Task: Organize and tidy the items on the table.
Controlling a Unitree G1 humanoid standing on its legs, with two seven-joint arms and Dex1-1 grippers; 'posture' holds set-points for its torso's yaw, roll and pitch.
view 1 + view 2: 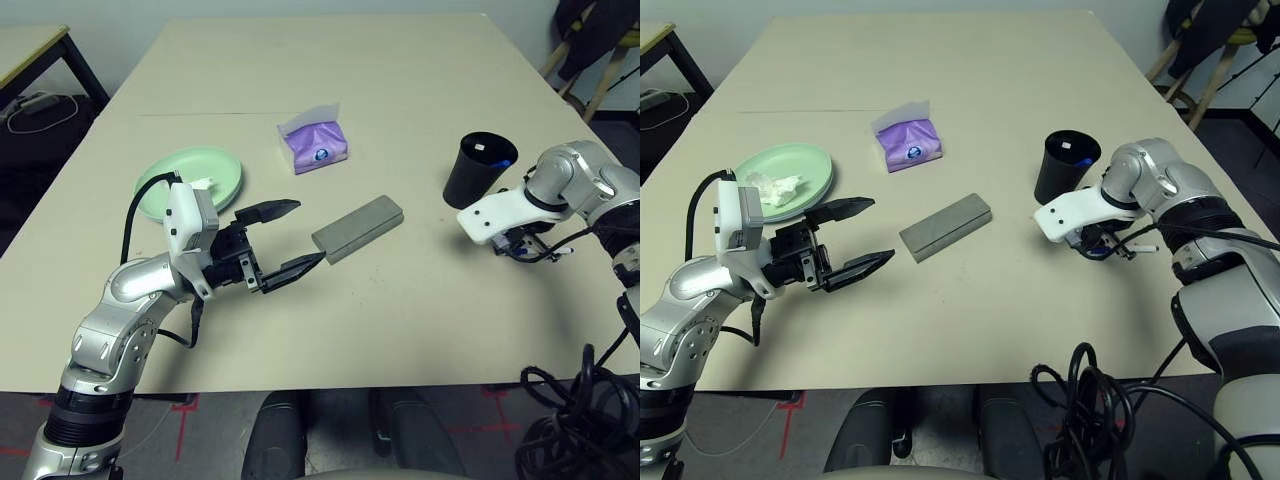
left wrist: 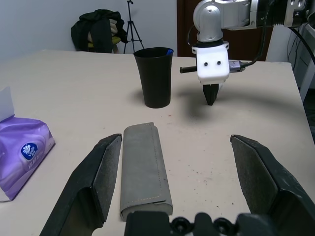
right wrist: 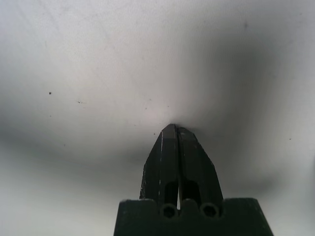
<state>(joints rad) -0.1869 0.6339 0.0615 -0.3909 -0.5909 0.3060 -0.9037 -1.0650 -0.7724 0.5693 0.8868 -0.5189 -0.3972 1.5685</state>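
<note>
The left pincer [image 1: 283,240] hangs level above the beige surface [image 1: 400,300] with its two black fingers [image 2: 98,182] spread wide, nothing between them. Just past its tips lies the grey oblong glasses case [image 1: 357,228], flat on the surface and angled across it; in the left wrist view the case lies close beside one finger, whether touching cannot be told.

The right pincer [image 2: 210,94] points straight down at the surface, its fingers pressed together to a single tip (the right wrist view shows the two blades [image 3: 176,157] meeting with no visible object between them). That tip is at or just above the bare surface, beside the black cup [image 1: 477,167]. The cup stands upright, with something blue showing at its rim.

A pale green round plate [image 1: 790,172] lies on the robot's left side of the surface, behind the left arm, and a crumpled white tissue [image 1: 774,185] rests on it. A purple tissue pack [image 1: 315,142] sits between plate and cup, further up the surface, with a white sheet sticking out of its top. A thin seam line [image 1: 200,115] crosses the surface beyond the pack.
</note>
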